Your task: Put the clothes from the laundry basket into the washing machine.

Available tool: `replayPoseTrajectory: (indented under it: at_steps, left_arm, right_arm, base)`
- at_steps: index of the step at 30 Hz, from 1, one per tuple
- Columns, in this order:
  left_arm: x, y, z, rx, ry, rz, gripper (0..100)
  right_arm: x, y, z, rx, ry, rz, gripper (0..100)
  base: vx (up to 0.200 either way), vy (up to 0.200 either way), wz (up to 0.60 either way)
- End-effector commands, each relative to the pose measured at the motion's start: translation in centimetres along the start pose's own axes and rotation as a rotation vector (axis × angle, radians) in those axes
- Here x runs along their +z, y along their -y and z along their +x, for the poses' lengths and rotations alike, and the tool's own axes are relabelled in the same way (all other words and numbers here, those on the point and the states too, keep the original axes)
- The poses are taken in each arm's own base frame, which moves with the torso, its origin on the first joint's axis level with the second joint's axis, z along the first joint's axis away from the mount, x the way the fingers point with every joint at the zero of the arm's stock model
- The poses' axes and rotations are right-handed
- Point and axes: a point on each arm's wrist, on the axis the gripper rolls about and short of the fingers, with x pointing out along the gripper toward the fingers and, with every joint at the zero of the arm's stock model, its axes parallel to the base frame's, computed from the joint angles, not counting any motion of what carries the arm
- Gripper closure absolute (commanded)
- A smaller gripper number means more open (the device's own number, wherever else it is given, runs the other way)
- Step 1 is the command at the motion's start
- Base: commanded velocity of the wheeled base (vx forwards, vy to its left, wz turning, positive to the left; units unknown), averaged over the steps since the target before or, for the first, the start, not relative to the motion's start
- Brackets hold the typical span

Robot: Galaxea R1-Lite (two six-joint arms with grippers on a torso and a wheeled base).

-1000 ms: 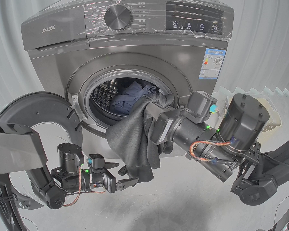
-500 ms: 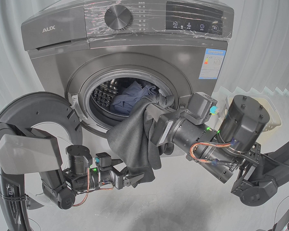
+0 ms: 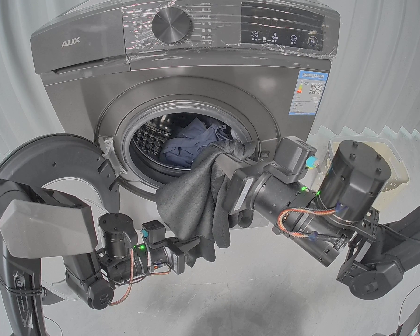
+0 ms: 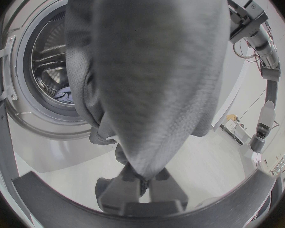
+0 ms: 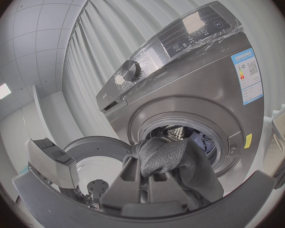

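Holding dark garment (image 3: 196, 201) by both ends at washing machine (image 3: 182, 89) mouth.
Pinched tight at the upper end by right gripper (image 3: 226, 157), just at the lower lip of the drum (image 3: 149, 138); pinched tight at the lower hem by left gripper (image 3: 191, 248), below and outside the drum. Hanging lengthwise, steeply down from lip toward robot's left. Judged: needs lifting up and forward into drum, with right gripper nearer and likely leading.

Pale, glossy floor (image 3: 266, 299) spreads out before me; the washing machine (image 3: 182, 85) stands at its far edge, against the curtain (image 3: 387, 47); the laundry basket (image 3: 399, 173) sits on it just beside the machine, to my right.
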Motion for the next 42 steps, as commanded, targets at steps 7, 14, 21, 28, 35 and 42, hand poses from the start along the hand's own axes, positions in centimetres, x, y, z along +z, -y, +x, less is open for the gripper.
replayPoseTrajectory:
  at_steps: [7, 14, 21, 28, 35, 42]
  left_arm:
    - [2.5, 4.3, -4.9, -0.084, 0.021, 0.032, 100]
    - [6.0, 7.0, -8.2, -0.150, 0.156, 0.053, 100]
    - [10.8, 7.9, -9.5, -0.142, 0.371, 0.033, 100]
    - [12.4, 7.8, -9.3, -0.111, 0.448, 0.007, 100]
    - [13.5, 7.2, -10.5, -0.054, 0.505, 0.001, 100]
    - [14.2, 7.4, -10.9, -0.051, 0.540, 0.012, 100]
  right_arm:
    - [-0.9, 1.2, -0.3, -0.036, -0.038, -0.014, 0]
    - [-2.6, 1.9, -1.5, -0.058, -0.124, -0.035, 0]
    - [-4.4, 2.5, -2.9, -0.077, -0.207, -0.056, 0]
    - [-5.8, 3.6, -4.3, -0.112, -0.304, -0.077, 0]
    - [-7.0, 4.1, -6.0, -0.092, -0.382, -0.086, 0]
    - [-9.6, 4.7, -9.0, -0.059, -0.552, -0.135, 0]
  base:
    - [0.000, 0.000, 0.00]
    - [0.000, 0.000, 0.00]
    - [0.000, 0.000, 0.00]
    - [0.000, 0.000, 0.00]
    - [0.000, 0.000, 0.00]
    - [0.000, 0.000, 0.00]
